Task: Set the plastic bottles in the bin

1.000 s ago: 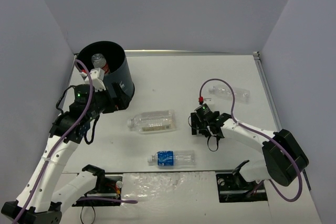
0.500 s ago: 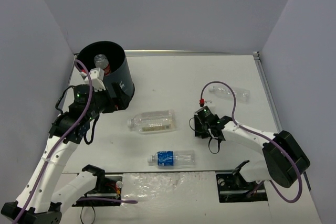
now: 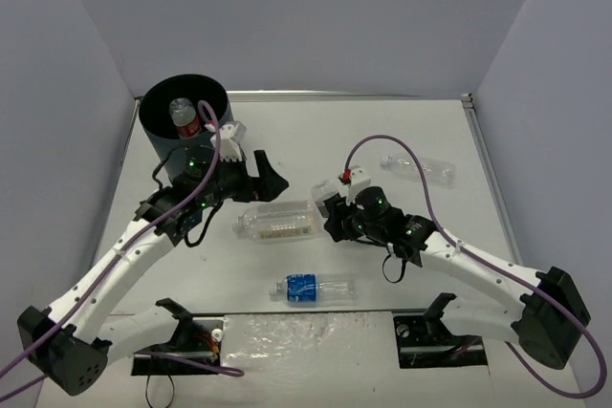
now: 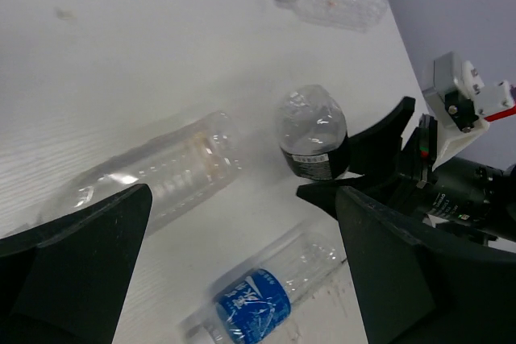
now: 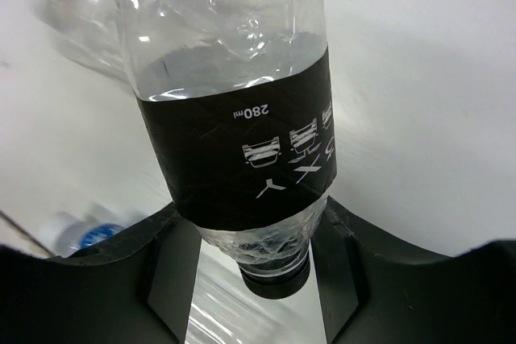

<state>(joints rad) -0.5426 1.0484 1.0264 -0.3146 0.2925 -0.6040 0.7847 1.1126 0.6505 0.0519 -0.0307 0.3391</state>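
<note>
Right claw [image 3: 334, 215] has clamped onto black-label bottle [image 5: 234, 118], right of bin [image 3: 153, 136] | left claw [image 3: 271, 182] spread wide, empty | I'm mid-handover | next: left claw grips bottle, right releases.

Ribbed bottle [image 3: 277, 221] amid open tabletop [image 3: 382, 131]

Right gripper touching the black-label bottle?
Touching. The right wrist view shows the right gripper with both fingers pressed against opposite sides of the black-label bottle, no gap.
</note>
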